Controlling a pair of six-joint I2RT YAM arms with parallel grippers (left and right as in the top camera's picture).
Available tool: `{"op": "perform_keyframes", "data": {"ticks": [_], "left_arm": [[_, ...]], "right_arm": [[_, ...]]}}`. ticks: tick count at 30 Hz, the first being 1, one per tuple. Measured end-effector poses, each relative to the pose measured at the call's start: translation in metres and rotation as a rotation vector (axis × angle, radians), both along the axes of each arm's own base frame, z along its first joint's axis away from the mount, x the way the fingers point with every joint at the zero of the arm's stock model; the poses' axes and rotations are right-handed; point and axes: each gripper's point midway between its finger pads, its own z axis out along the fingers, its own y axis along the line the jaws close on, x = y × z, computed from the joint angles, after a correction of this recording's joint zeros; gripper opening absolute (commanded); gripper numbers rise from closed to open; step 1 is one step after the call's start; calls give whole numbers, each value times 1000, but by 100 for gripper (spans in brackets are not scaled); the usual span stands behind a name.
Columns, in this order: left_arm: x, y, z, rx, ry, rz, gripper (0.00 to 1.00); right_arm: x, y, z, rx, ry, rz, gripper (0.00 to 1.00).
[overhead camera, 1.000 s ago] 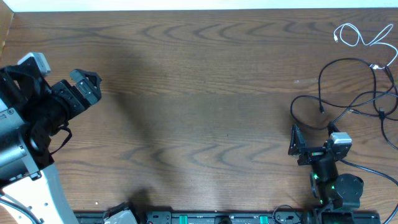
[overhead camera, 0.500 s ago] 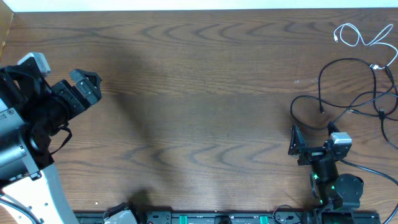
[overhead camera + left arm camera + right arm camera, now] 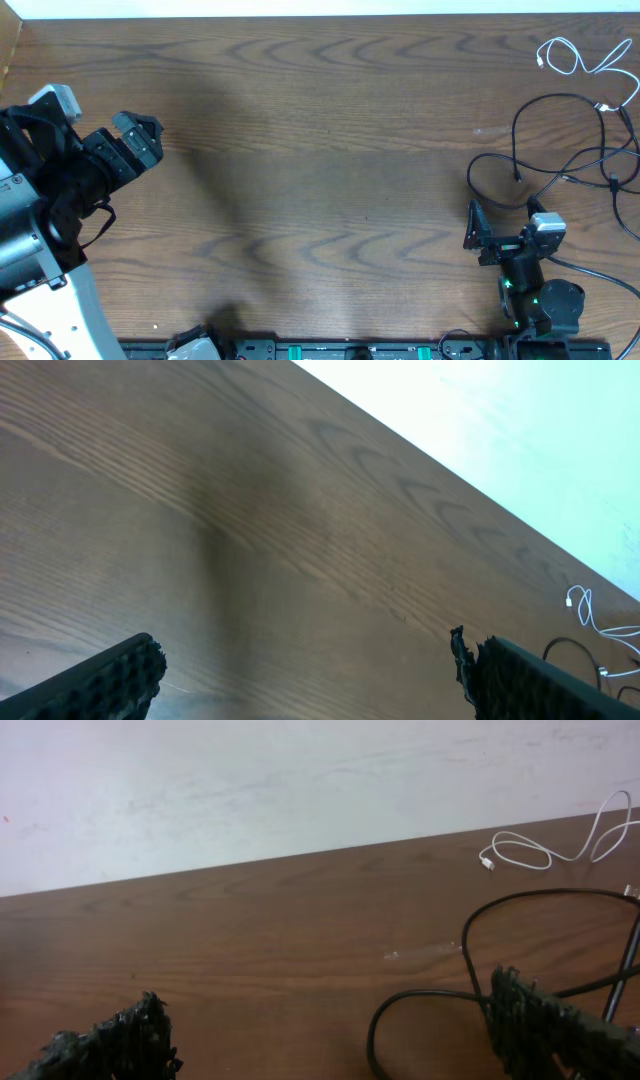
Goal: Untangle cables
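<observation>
Wood table [image 3: 320, 150], far-right white cable [image 3: 578, 60] lying seemingly left-right; black cable [image 3: 553, 97] looped beside

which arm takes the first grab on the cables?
Right. The right gripper sits open beside the black cable loops at the right edge of the table, with the white cable just beyond. The left gripper, also open, is across the table at the far left.

A dark wood-grain table [image 3: 320, 150] meets a pale wall [image 3: 250, 780] along its far edge.
</observation>
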Motion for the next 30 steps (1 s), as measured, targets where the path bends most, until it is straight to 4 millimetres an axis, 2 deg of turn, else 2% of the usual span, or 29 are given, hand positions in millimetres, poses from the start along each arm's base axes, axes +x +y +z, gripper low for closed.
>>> {"op": "perform_keyframes", "data": {"ticks": [11, 15, 22, 25, 26, 28, 30], "left_arm": [[-1, 3, 0, 17, 2, 9, 100], [-9, 4, -4, 67, 32, 28, 100], [-26, -25, -18, 150, 14, -48, 100], [-25, -31, -26, 181, -53, -67, 100], [-27, -36, -37, 192, -76, -81, 100], [-22, -40, -38, 226, -162, -103, 100], [-26, -52, -50, 272, -242, -161, 100]], "right_arm": [[0, 0, 0, 0, 0, 0, 99], [0, 0, 0, 0, 0, 0, 99], [0, 0, 0, 0, 0, -1, 99], [0, -1, 0, 0, 0, -3, 99], [0, -1, 0, 0, 1, -3, 99], [0, -1, 0, 0, 1, -3, 99], [0, -1, 0, 0, 1, -4, 99]]}}
